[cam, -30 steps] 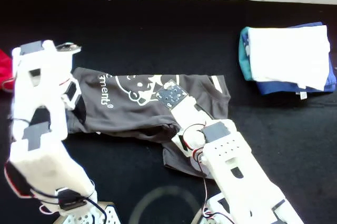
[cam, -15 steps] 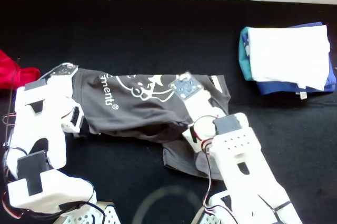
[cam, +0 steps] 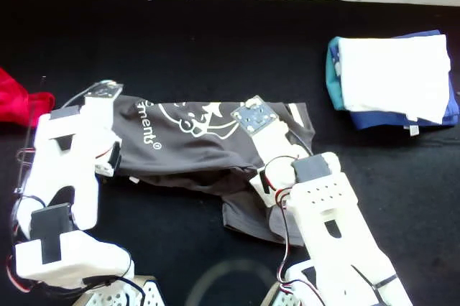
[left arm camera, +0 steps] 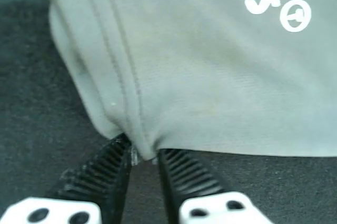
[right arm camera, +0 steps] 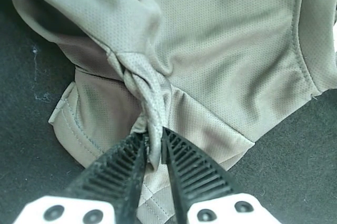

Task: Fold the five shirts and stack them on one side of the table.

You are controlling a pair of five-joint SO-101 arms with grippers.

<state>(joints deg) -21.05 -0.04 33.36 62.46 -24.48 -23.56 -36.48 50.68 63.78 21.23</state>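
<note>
A dark grey shirt (cam: pixel 201 148) with a white printed design lies spread and rumpled across the black table (cam: pixel 215 33), stretched between the two grippers; the left gripper (left arm camera: pixel 141 155) has its ridged black fingers (left arm camera: pixel 108 169) drawn almost together, nipping the stitched corner of the shirt's hem right at their tips; ahead of those tips the hem runs off in a double seam and the cloth lies fairly flat; the right gripper (right arm camera: pixel 152 140) has its jaws nearly closed on a twisted rope of fabric, with a seamed edge of the shirt bunched just beside them and a loose flap lying under them; in the high view the left arm (cam: pixel 68 155) stands at one end of the shirt and the right arm (cam: pixel 316 205) comes down over the other end; bare black table shows beyond both grippers on their far side; well apart from the right gripper, out to its right, sits a stack of folded shirts (cam: pixel 392 80), white on top of blue; out to the left of the left gripper, near the table's edge, lies a crumpled red shirt (cam: pixel 18 98).
</note>
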